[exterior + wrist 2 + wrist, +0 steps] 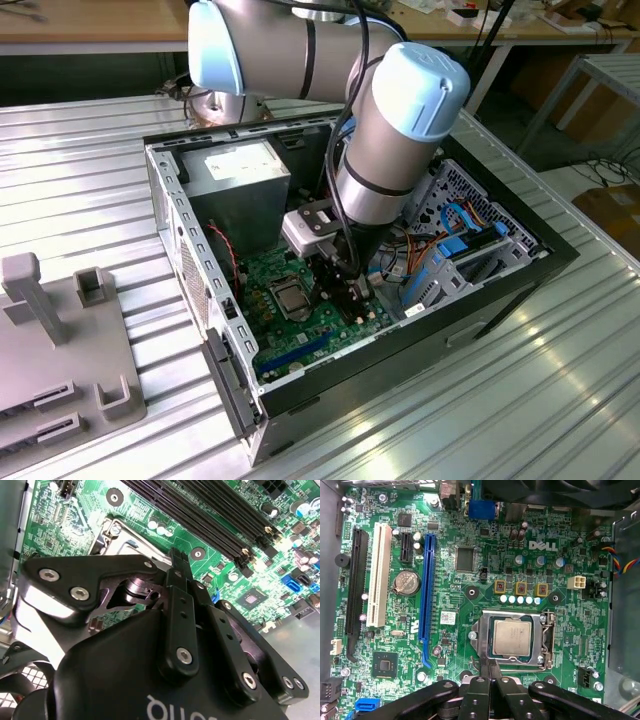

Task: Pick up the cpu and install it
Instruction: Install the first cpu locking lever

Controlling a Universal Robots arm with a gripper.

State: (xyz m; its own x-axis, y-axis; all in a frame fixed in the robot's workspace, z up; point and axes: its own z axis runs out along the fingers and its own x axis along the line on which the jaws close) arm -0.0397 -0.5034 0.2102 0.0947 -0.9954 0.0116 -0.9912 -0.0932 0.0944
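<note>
One cpu [512, 637] lies flat in the black-framed socket [513, 639] on the green motherboard [470, 585], its silver-grey face up and the metal load frame around it. My fingers [490, 672] are pressed together with nothing between them, their tips hanging just beside the socket's edge, close to the board. In the second wrist view my fingers [178, 562] show as a narrow black pair meeting at a point over the socket corner, with the long black memory slots [210, 520] running past them.

In the exterior view my fingers [352, 290] reach down inside the open computer case [440, 330], which lies on its side on the ribbed metal desk [500, 400]. The cpu [291, 297] sits toward the exterior view's left of them, near but apart. A grey power supply [240, 175] fills the far corner of the case, and a grey fixture [60, 340] stands on the desk well apart, at the exterior view's left.
</note>
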